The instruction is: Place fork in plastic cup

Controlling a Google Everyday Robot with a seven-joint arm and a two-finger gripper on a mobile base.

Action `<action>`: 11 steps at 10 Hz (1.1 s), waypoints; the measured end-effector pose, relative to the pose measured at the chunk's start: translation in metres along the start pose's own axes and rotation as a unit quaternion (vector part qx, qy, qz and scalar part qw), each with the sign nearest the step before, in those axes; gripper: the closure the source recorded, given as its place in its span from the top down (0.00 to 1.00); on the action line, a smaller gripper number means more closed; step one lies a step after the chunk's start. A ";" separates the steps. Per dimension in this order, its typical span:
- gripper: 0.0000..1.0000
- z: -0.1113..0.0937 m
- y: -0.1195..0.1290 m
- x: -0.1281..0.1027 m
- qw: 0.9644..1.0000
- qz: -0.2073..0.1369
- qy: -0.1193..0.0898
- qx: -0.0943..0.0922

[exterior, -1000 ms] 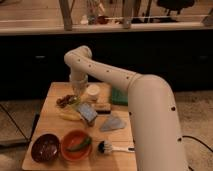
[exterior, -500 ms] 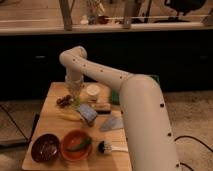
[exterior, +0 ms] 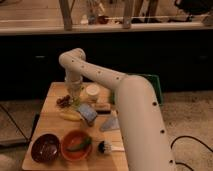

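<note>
My gripper (exterior: 74, 96) hangs at the end of the white arm over the back left part of the wooden table (exterior: 50, 125), pointing down. It is just left of the plastic cup (exterior: 92, 92), a small cream-white round cup that stands upright near the table's back edge. The fork does not show as a dark stick anywhere I can pick out. I cannot tell whether the gripper holds it.
A dark red bowl (exterior: 45, 147) and an orange bowl (exterior: 76, 145) with something green in it stand at the front. A white-handled brush (exterior: 109, 147), a banana (exterior: 70, 116), a blue-grey packet (exterior: 87, 114), a grey cloth (exterior: 111, 124) and dark red fruit (exterior: 63, 101) lie around.
The arm has swung a little to the left, and the gripper now hangs further left of the cup. Nothing on the table has visibly moved.
</note>
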 end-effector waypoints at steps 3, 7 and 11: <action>0.22 0.008 -0.003 0.005 1.000 0.006 -0.011 -0.004; 0.61 0.014 -0.006 0.007 1.000 0.006 -0.019 -0.008; 0.80 0.015 -0.005 0.008 1.000 0.004 -0.025 -0.009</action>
